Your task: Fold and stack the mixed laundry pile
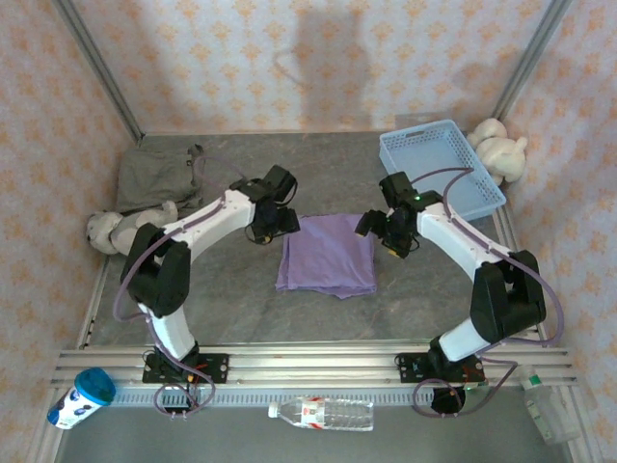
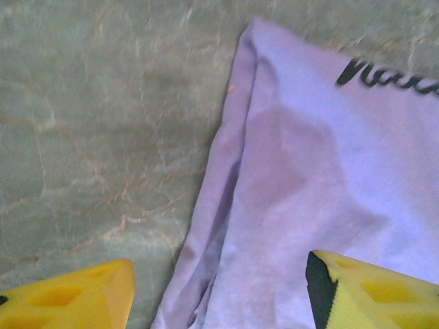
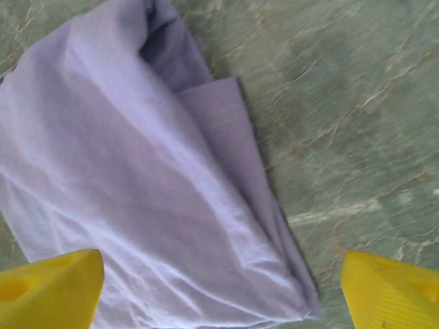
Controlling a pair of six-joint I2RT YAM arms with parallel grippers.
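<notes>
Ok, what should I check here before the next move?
1. Left end effector open over the left edge of the folded lavender-purple cloth T-shirt: ok.
2. Right end effector open over its right edge: ok.
3. T-shirt flat on the grey marbled table: ok.
4. Grey-olive cloth garment folded and stacked: ok, flat at the far left corner.
5. Beige-grey plush toy clear of that garment: cannot tell, they lie close.
</notes>
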